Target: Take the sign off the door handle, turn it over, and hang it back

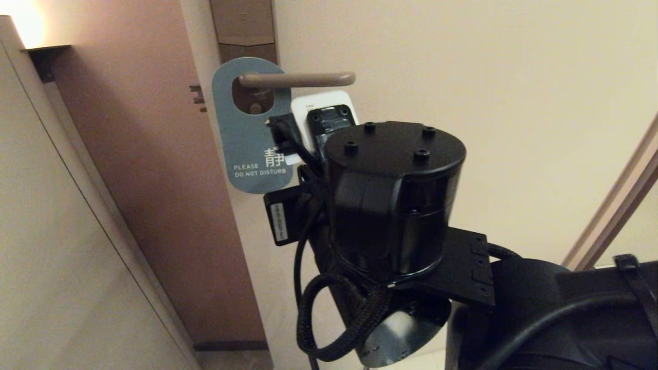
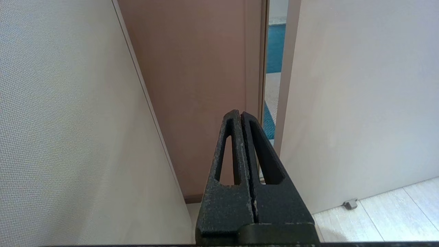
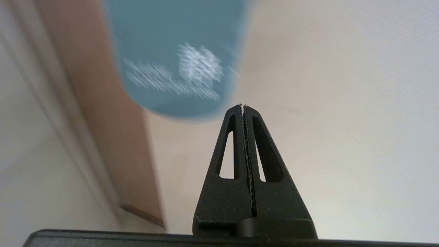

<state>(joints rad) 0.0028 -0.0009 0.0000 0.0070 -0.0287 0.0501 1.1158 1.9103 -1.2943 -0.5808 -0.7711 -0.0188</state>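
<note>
Sign [image 1: 250, 128], a flat teal card reading "PLEASE DO NOT DISTURB", hung by its oval hole on the slim bronze door handle [image 1: 298, 79], untaken, while the right hand [image 3: 242, 106], shut and empty just below the sign, would need opening to grasp it; the left hand [image 2: 239, 113] was parked shut.

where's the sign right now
In the head view the sign hangs teal side out on the door handle, upper left of centre, just left of the right arm.

A black cylindrical joint housing [image 1: 393, 198] capped with four screws is seen, trailed by a braided black cable [image 1: 334, 318], with black triangular slotted fingers [image 3: 236, 164] serrated along their inner edges.
</note>
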